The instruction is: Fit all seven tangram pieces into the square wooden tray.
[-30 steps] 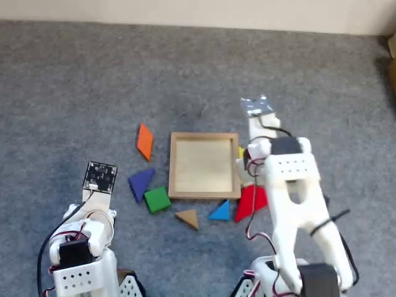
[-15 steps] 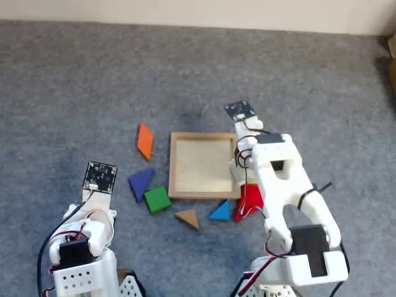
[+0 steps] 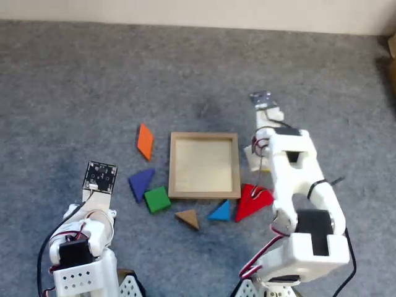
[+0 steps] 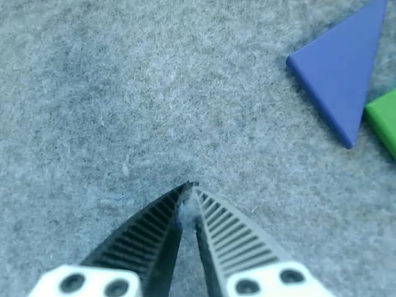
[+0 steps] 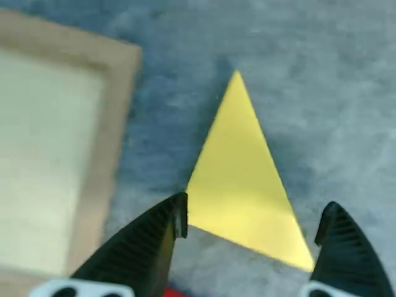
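The square wooden tray (image 3: 174, 166) lies mid-carpet with nothing in it. In the right wrist view, my right gripper (image 5: 255, 216) stands open over the wide end of a yellow triangle (image 5: 247, 179), just beside the tray's rim (image 5: 114, 117). My left gripper (image 4: 189, 189) is shut on nothing above bare carpet, near a dark blue triangle (image 4: 346, 68) and a green square (image 4: 385, 120). Around the tray lie an orange parallelogram (image 3: 145, 141), the dark blue triangle (image 3: 141, 181), the green square (image 3: 157, 199), a brown triangle (image 3: 187, 217), a light blue triangle (image 3: 220, 211) and a red triangle (image 3: 252, 200).
Grey carpet covers the whole floor, with open room beyond the tray's far side and to the left. The right arm (image 3: 291, 167) stretches along the tray's right side. The left arm (image 3: 86, 241) sits at the near left. A pale wall edge (image 3: 198, 12) runs along the back.
The right arm swung left over the tray's right edge, then back to the right. The red triangle is more exposed. The left arm has not moved.
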